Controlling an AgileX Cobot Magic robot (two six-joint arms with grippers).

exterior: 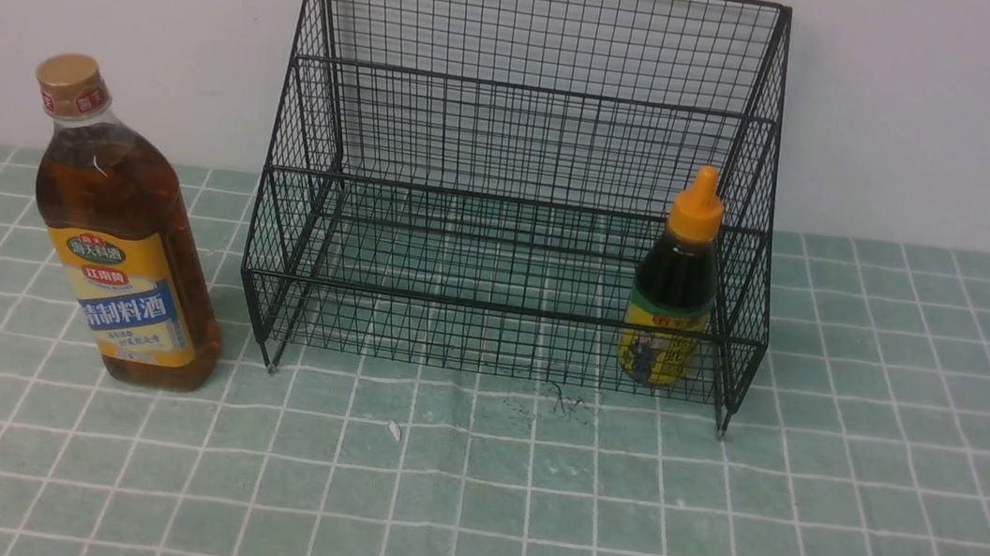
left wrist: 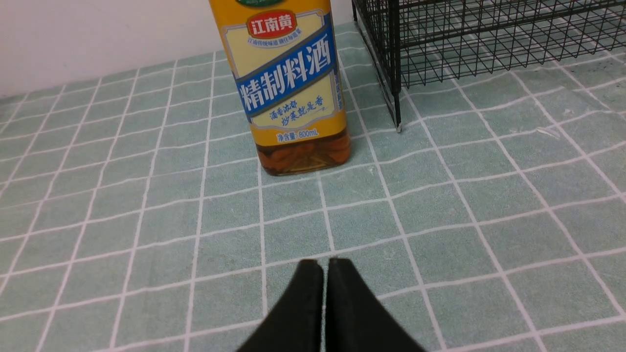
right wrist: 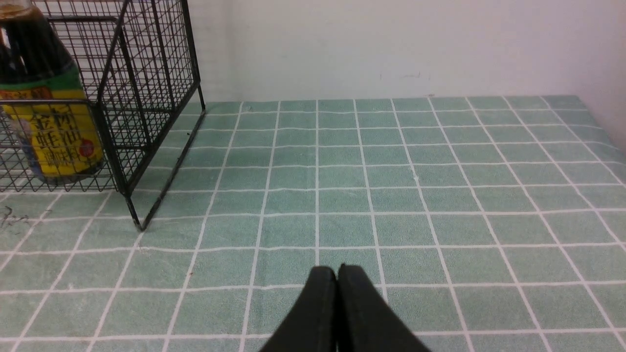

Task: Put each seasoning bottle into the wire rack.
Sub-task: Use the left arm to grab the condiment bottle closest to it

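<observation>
The black wire rack stands at the back middle of the table. The small dark bottle with the orange pointed cap stands upright on the rack's lower tier, at its right end; it also shows in the right wrist view. The tall amber bottle with the gold cap stands upright on the cloth left of the rack, apart from it. In the left wrist view this bottle is straight ahead of my left gripper, which is shut and empty. My right gripper is shut and empty, right of the rack.
A green checked tablecloth covers the table, with a white wall behind. A small white scrap and a dark scribble mark lie on the cloth in front of the rack. The table's right edge shows in the right wrist view.
</observation>
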